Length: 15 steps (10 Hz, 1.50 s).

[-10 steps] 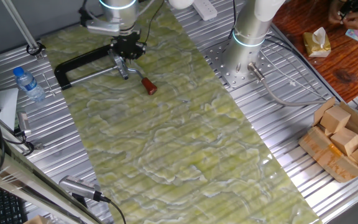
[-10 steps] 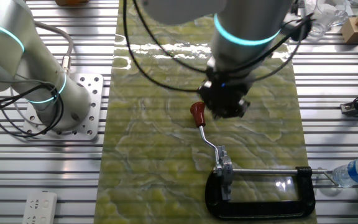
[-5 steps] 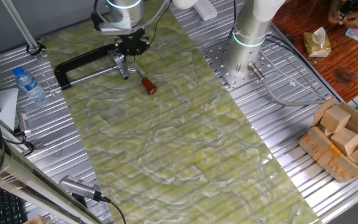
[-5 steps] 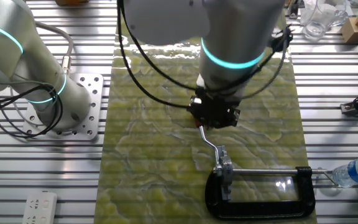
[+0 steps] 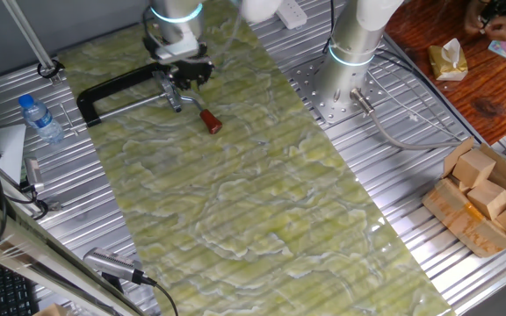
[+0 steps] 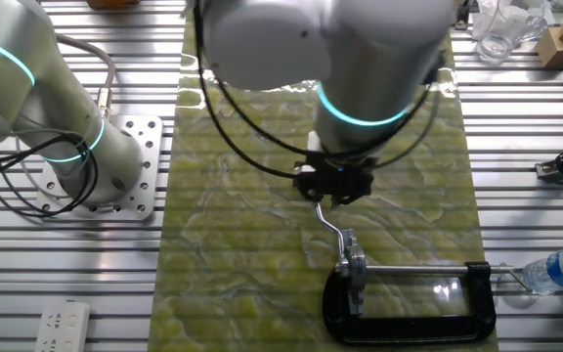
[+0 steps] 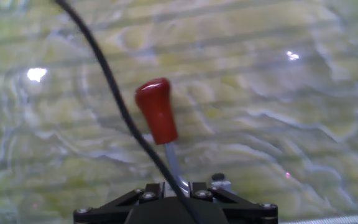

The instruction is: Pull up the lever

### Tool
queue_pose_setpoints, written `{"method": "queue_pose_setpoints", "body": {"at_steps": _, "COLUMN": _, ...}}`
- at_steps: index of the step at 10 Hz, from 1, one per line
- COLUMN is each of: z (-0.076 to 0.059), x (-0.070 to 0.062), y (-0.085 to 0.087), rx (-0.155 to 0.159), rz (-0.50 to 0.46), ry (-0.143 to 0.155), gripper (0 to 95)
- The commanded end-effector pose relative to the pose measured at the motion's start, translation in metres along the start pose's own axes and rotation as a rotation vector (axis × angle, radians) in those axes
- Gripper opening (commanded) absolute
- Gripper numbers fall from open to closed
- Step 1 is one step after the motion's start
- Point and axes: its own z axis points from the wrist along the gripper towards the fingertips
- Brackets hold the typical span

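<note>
The lever point(image 5: 210, 120) is a thin metal stick with a red-brown tip, lying low on the green marbled mat and fixed to a small metal base. In the hand view its tip point(image 7: 157, 112) points away from me and its stick runs down between my fingers. My gripper point(image 5: 184, 77) hovers above the lever's stick. In the other fixed view the gripper point(image 6: 332, 186) hides the red tip; only the bent stick point(image 6: 328, 220) shows. In the hand view the gripper point(image 7: 176, 186) has its jaws close together, holding nothing.
A black C-clamp point(image 5: 104, 92) with a silver rod holds the lever's base and also shows in the other fixed view point(image 6: 409, 318). A water bottle point(image 5: 40, 118) lies left of the mat. A second arm's base point(image 5: 350, 61) stands to the right. Wooden blocks point(image 5: 486, 189) sit far right.
My gripper has moved down and slightly sideways, closer to the lever. The lever has not moved.
</note>
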Motion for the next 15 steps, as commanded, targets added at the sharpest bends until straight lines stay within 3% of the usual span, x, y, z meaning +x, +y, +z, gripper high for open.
{"method": "queue_pose_setpoints", "body": {"at_steps": 1, "z": 0.014, "x": -0.003, "y": 0.001, "rx": 0.006, "rz": -0.057, "ry": -0.01, "gripper": 19.0}}
{"method": "queue_pose_setpoints", "body": {"at_steps": 3, "z": 0.024, "x": -0.009, "y": -0.002, "rx": 0.016, "rz": -0.11, "ry": -0.012, "gripper": 19.0}}
{"method": "queue_pose_setpoints", "body": {"at_steps": 7, "z": 0.034, "x": -0.028, "y": -0.012, "rx": 0.026, "rz": -0.103, "ry": -0.009, "gripper": 19.0}}
{"method": "queue_pose_setpoints", "body": {"at_steps": 10, "z": 0.02, "x": -0.029, "y": -0.013, "rx": 0.023, "rz": -0.105, "ry": 0.012, "gripper": 19.0}}
{"method": "queue_pose_setpoints", "body": {"at_steps": 12, "z": 0.02, "x": -0.029, "y": -0.013, "rx": 0.025, "rz": -0.116, "ry": 0.017, "gripper": 19.0}}
{"method": "queue_pose_setpoints", "body": {"at_steps": 13, "z": 0.02, "x": -0.029, "y": -0.012, "rx": 0.024, "rz": -0.119, "ry": 0.02, "gripper": 38.0}}
{"method": "queue_pose_setpoints", "body": {"at_steps": 15, "z": 0.023, "x": -0.029, "y": -0.012, "rx": 0.024, "rz": -0.134, "ry": 0.033, "gripper": 38.0}}
